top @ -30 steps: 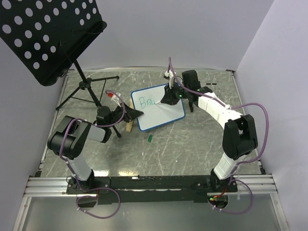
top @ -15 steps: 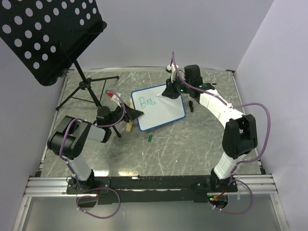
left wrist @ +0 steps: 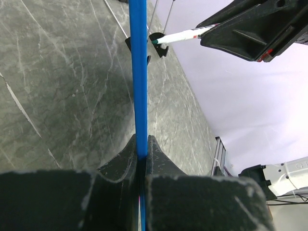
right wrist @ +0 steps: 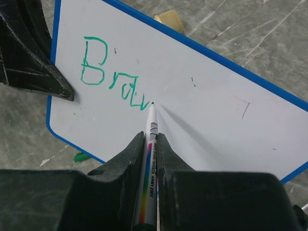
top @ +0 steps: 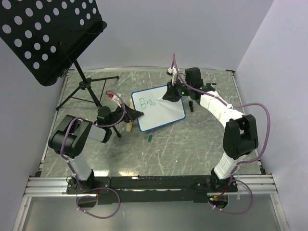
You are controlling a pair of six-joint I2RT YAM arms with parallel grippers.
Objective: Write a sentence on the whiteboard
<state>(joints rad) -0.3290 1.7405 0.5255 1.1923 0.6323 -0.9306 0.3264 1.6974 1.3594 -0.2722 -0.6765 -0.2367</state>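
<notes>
Writing is underway but barely started, I'd say. The sentence [right wrist: 111,79] reads "Bra" plus the start of another letter, in green, at the top left of the whiteboard [top: 163,113]. The next move calls for finishing that stroke, then working rightward with light, even pressure. There's plenty of white space left.

Nearest the bases, the left arm is folded low with its elbow out left and its forearm running flat toward the board. The left claw [left wrist: 141,144] is pressed together on the blue rim at the board's left edge, steadying it mid-desk [top: 192,139]. Farther back, the right arm arches up and reaches in over the board's right edge. The right claw [right wrist: 150,139] is pinching a marker [right wrist: 149,163], tip right by the last green stroke. I can't tell if it's actually touching.
</notes>
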